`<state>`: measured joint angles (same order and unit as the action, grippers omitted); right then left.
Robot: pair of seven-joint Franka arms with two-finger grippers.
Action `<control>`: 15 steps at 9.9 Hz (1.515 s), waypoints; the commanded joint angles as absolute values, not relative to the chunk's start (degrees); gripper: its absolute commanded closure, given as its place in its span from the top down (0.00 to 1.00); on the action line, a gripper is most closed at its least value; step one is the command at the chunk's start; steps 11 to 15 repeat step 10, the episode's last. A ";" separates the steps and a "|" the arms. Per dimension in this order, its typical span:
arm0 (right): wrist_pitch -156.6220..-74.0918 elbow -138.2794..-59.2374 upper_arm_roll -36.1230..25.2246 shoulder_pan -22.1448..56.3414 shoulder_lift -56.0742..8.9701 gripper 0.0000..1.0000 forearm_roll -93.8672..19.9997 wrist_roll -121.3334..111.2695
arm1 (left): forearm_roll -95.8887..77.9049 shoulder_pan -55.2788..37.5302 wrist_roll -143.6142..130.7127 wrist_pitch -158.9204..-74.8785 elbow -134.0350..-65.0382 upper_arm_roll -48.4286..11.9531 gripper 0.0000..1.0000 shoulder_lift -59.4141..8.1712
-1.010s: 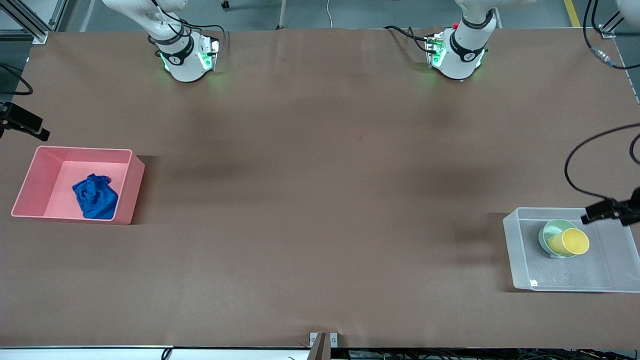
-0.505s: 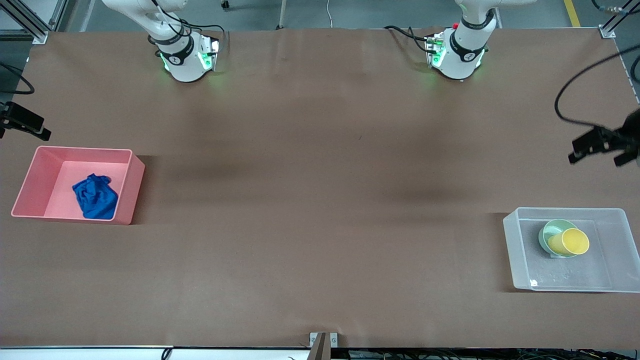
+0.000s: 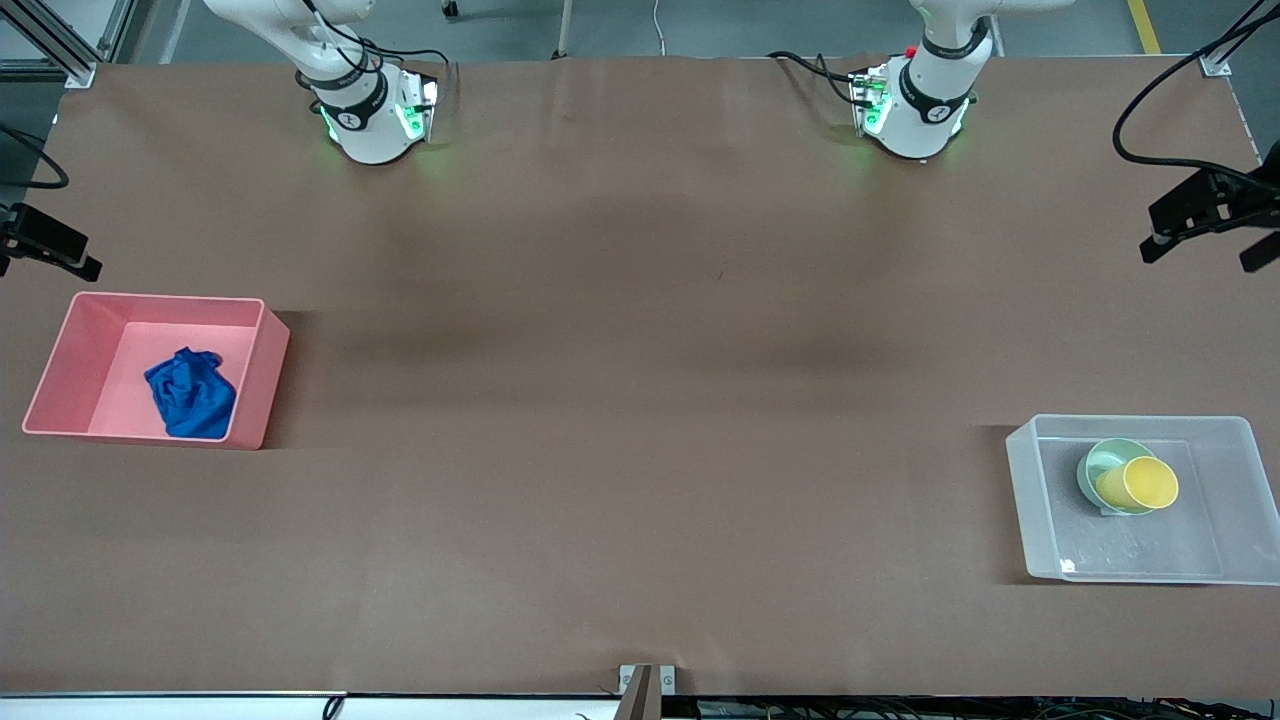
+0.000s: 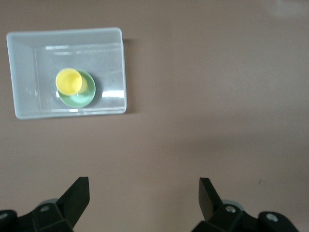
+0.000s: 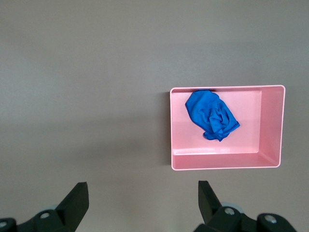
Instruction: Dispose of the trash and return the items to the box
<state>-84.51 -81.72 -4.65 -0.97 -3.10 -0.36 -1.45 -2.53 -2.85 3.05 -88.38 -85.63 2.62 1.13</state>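
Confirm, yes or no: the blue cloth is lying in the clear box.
No, the blue cloth lies in the pink bin, while the clear box holds only the yellow cup and green bowl.

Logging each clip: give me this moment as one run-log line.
blue cloth: in pink bin | yellow cup: in green bowl, both in clear box | left gripper: open, empty | right gripper: open, empty

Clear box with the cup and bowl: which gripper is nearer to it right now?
Left. The left gripper hangs open over bare table at the clear box's end. The right gripper, also open, is above the table by the pink bin.
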 commanded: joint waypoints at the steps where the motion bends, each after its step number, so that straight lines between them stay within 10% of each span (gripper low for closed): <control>1: -84.64 -83.23 -4.75 -0.79 -1.49 1.00 0.44 -1.58 | -1.67 -2.90 0.88 -86.84 -87.88 2.20 1.00 1.75; 15: -84.73 -83.23 -4.83 -0.88 -1.49 1.00 0.44 -1.58 | 0.35 -2.11 -0.18 -87.10 -88.07 -0.26 1.00 0.70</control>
